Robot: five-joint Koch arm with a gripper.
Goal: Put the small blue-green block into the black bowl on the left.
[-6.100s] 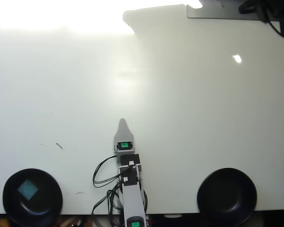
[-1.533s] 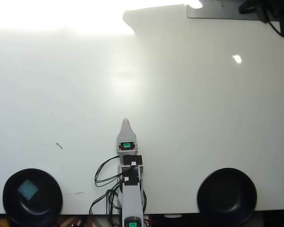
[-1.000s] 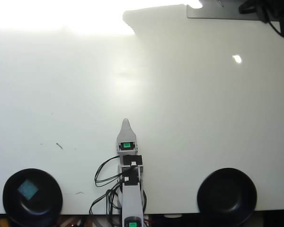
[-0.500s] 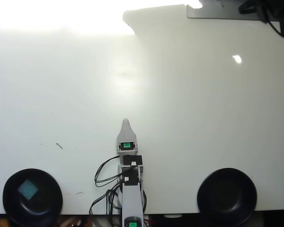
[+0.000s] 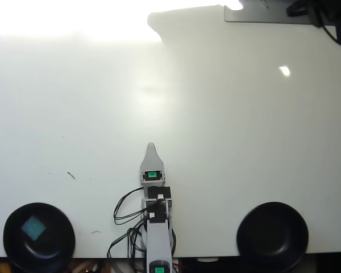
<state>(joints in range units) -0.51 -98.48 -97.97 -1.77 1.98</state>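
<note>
Task status: judged complete; block (image 5: 33, 228) lies inside the left bowl (image 5: 11, 245) in the overhead view, on its floor, clear of the rim; nothing seems left but rest. Second bowl (image 5: 272, 234): at right, holds nothing. Block orientation: square, flat on a face, turned corner-up as a diamond; no long axis to name. Arm: centred at the counter's (image 5: 216, 142) near edge, well apart from both bowls. Gripper (image 5: 151, 147): only one tapered tip shows; spread of the jaws cannot be told; carries nothing visible.
</note>
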